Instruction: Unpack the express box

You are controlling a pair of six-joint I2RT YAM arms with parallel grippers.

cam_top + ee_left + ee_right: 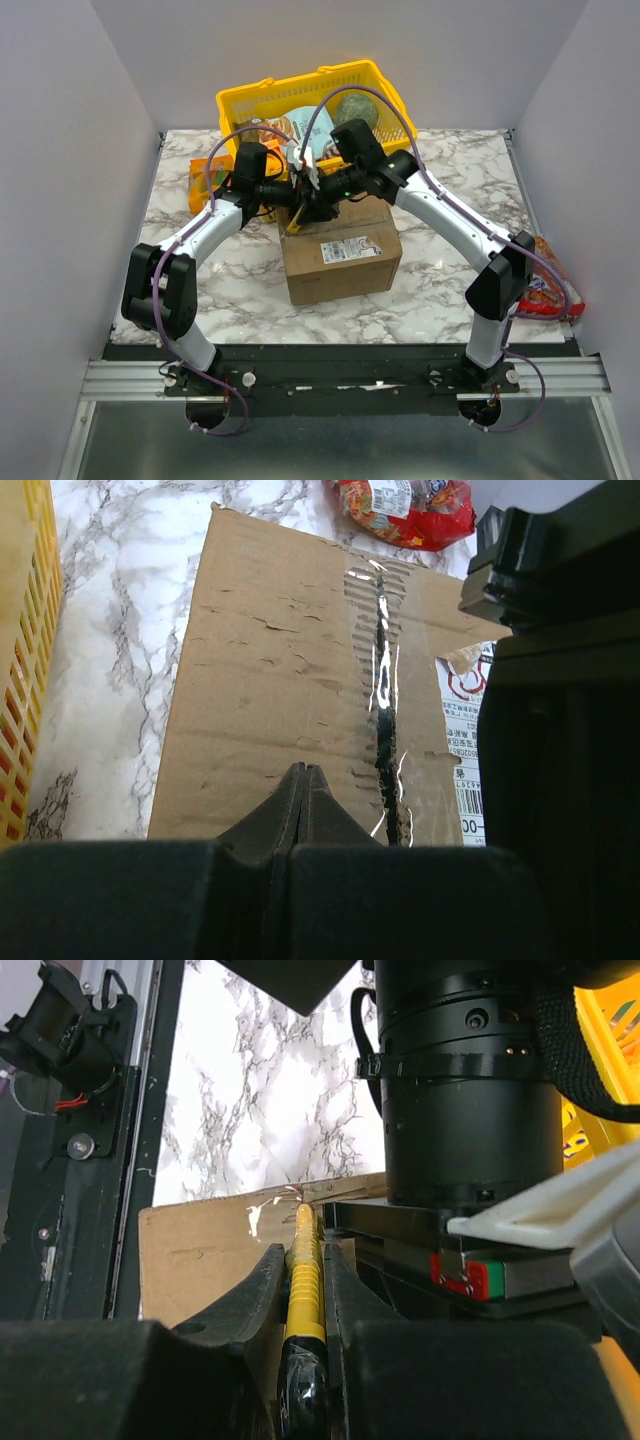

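The express box [340, 255] is a brown carton with a white label [345, 245], standing mid-table with its flaps down. In the left wrist view its top [270, 680] shows a taped middle seam [383, 680] that looks slit and ragged. My left gripper [288, 192] [305, 772] is shut and empty, just over the box's top near its far left edge. My right gripper [315, 205] [303, 1250] is shut on a yellow utility knife [303, 1270] whose tip points down at the box's edge [200, 1260]; the knife's yellow end also shows in the top view [293, 224].
A yellow plastic basket [380, 85] with goods stands right behind the box. A small orange snack box [205, 185] lies at the far left. A red snack bag [550, 285] [405, 505] lies at the right edge. The two wrists are close together over the box.
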